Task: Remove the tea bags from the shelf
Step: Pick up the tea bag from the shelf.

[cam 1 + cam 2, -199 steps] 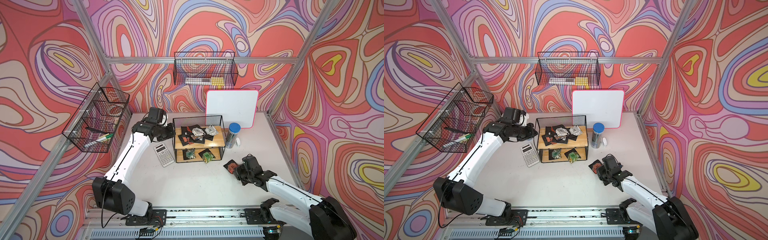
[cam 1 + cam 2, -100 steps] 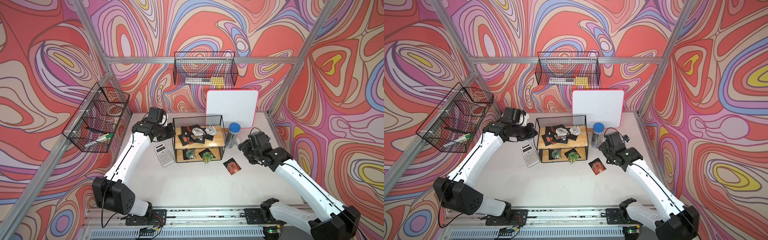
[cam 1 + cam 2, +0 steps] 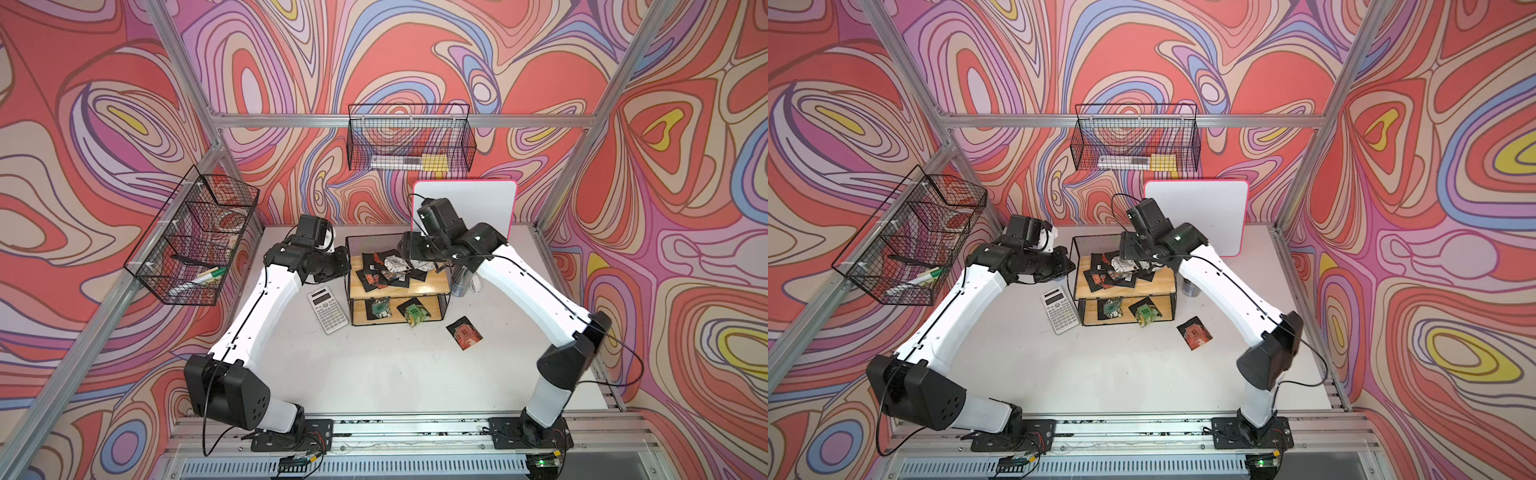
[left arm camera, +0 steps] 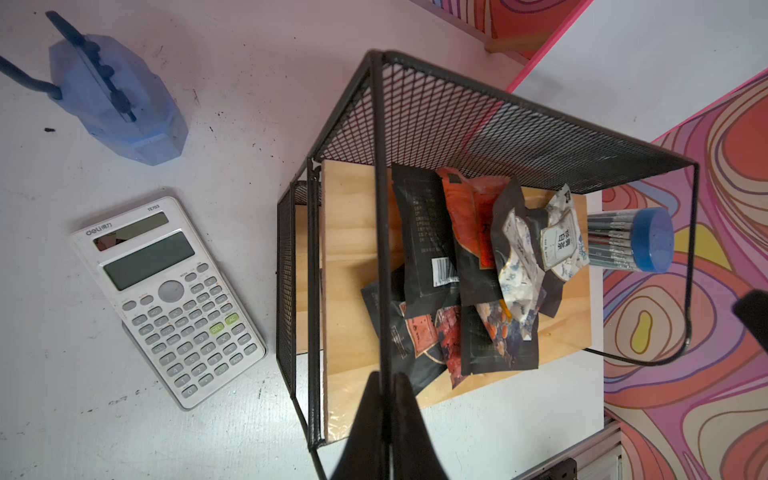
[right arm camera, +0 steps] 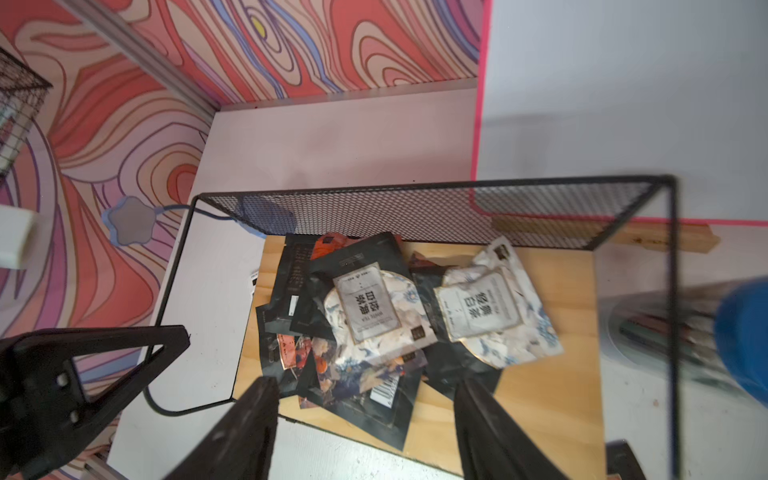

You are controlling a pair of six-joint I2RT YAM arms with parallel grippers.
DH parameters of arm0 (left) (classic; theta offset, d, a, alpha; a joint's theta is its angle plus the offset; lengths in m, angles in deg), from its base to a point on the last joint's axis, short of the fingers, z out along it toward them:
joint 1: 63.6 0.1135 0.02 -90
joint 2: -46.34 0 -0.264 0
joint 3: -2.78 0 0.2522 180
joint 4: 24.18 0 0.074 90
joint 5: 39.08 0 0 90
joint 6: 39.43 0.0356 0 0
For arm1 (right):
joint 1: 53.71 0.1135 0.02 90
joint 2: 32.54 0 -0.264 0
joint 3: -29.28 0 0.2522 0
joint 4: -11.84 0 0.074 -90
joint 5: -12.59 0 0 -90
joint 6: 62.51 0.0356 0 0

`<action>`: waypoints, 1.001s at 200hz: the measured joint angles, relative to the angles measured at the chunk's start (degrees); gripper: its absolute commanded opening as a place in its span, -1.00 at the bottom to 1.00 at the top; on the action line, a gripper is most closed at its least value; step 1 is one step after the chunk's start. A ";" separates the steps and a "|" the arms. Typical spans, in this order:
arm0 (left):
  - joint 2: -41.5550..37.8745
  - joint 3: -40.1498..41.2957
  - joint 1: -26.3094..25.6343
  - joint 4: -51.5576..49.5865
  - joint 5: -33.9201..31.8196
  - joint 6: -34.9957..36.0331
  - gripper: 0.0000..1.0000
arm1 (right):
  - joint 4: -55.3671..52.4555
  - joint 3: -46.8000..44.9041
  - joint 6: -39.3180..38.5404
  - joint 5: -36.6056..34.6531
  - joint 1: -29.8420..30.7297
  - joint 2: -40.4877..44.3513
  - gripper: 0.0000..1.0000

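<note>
right arm poised over the top-tier pile, no bag gripped yet
the right gripper (image 5: 365,384) hangs jaws apart above the tea bags (image 5: 374,316) heaped on the top board of the shelf (image 5: 561,395); the left gripper (image 4: 387,376) is pinched on its wire frame. next move likely: drop and close on one raised sachet edge.

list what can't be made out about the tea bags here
- count of tea bags on the shelf, upper board: heaped, overlapping in every view
- lower board: back part hidden under the upper one in both top views
- pen tube: blurred, cut by the right wrist view's edge
</note>
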 measured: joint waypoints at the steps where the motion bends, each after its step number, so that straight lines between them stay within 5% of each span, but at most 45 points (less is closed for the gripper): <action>1: 0.00 0.00 0.00 0.02 0.00 0.00 -1.00 | -0.15 0.31 -0.09 0.02 0.02 -0.26 0.37; 39: 0.13 -0.13 0.00 -0.02 -0.02 0.00 -1.00 | -4.85 8.26 -3.28 2.56 0.35 -10.08 0.38; 117: 0.39 -0.44 0.00 -0.04 -0.02 0.00 -1.00 | -7.10 10.86 -5.95 4.33 0.31 -13.38 0.33; 200: 0.57 -0.55 0.00 -0.02 0.00 0.02 -1.00 | -7.02 12.50 -6.01 5.01 0.31 -17.05 -0.06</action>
